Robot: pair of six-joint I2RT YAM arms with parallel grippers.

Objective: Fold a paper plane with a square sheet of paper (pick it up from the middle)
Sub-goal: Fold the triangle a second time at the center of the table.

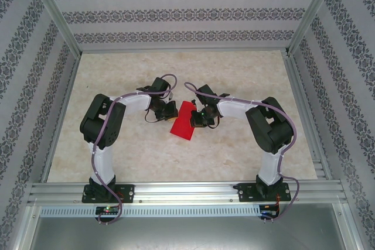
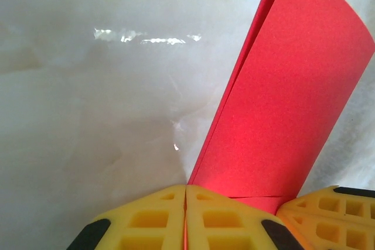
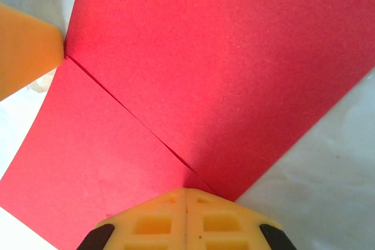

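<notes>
Two closed pinches on the folded red sheet (image 1: 183,121): left gripper (image 2: 186,194), right gripper (image 3: 186,196).

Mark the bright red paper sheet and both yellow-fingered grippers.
bright red paper sheet (image 1: 183,122): top view, flat middle.
left gripper (image 2: 186,189): left wrist view, fingertip seam.
right gripper (image 3: 186,192): right wrist view, fingertip seam.

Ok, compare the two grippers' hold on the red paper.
The left gripper meets the red paper from its left, the right gripper from its right. From the left gripper the paper runs as a narrow doubled strip; from the right gripper it fans out wide. Both are shut on it.
</notes>
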